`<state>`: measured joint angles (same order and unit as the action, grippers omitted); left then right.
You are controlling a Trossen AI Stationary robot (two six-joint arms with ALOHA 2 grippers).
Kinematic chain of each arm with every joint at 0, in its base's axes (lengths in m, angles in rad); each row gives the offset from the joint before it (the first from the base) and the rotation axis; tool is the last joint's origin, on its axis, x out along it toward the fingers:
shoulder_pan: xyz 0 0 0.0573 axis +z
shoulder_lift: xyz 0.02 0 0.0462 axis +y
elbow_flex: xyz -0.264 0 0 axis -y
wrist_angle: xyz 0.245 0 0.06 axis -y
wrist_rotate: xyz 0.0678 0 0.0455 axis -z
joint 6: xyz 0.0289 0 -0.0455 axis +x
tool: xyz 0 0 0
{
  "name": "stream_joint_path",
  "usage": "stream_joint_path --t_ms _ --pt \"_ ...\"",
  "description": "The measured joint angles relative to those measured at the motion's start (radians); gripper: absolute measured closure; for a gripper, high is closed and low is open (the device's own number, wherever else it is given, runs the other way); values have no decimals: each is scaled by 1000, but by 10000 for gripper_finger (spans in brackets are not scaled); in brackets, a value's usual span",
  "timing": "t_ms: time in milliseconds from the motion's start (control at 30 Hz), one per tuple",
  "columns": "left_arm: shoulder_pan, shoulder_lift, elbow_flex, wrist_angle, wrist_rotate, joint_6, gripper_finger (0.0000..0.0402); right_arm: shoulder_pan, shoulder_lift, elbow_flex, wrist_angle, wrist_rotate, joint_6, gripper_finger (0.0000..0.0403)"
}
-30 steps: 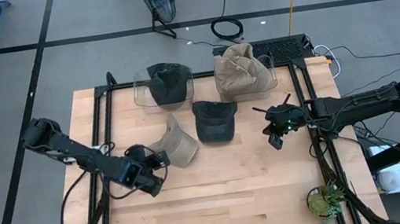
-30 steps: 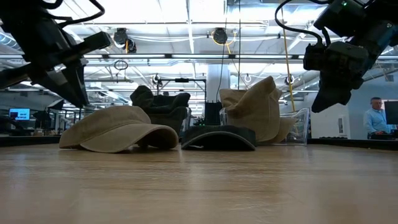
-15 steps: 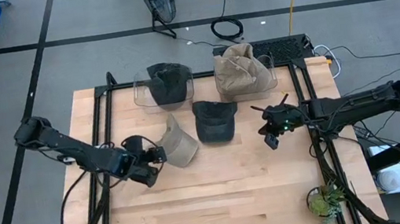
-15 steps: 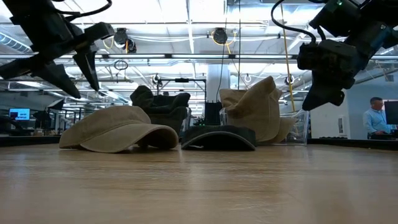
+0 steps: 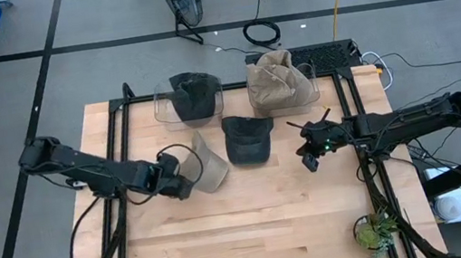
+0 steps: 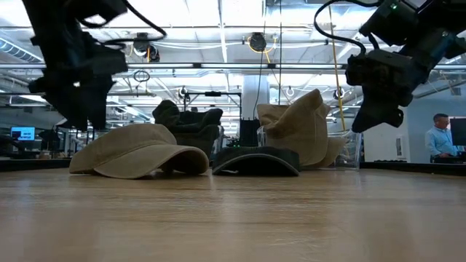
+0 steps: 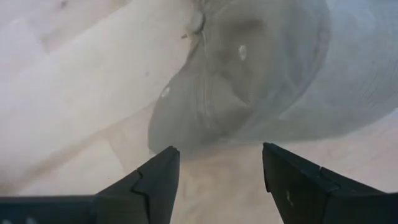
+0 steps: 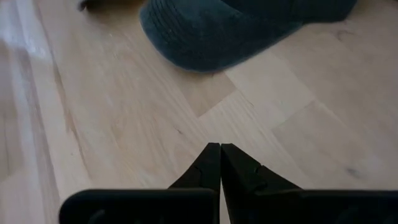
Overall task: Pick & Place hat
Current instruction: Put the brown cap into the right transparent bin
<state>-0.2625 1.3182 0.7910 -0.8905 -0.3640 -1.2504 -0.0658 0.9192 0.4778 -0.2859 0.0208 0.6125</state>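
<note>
The tan hat [image 5: 203,162] lies flat on the wooden table [image 5: 254,226], touching the left edge of the dark hat [image 5: 247,138], with two more hats stowed in clear bins behind them. The left gripper [image 5: 178,178] sits just beside the tan hat, on the side away from the dark hat, and points at it. In the left wrist view its fingers [image 7: 152,186] are spread wide and empty, framing the cap's curved edge, so the spread looks chosen to straddle the soft fabric before pinching it. This reads as the approach step, with the grasp not yet made. The low view shows this arm raised above the cap's crown, so a descent seems needed first. The right gripper [image 5: 310,159] waits near the dark hat, on the side away from the tan hat, fingers [image 8: 219,163] pressed together, holding nothing, presumably kept clear of the working arm.
</note>
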Motion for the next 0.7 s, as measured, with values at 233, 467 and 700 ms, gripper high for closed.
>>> stream_joint_path --t_ms 233,467,700 --pt "83 69 1 39 28 239 169 0 -1 0 36 0 4 403" --pt "158 181 1 134 179 392 167 0 0 0 35 0 4 403" --pt "191 273 3 230 265 475 243 0 0 0 35 0 4 403"
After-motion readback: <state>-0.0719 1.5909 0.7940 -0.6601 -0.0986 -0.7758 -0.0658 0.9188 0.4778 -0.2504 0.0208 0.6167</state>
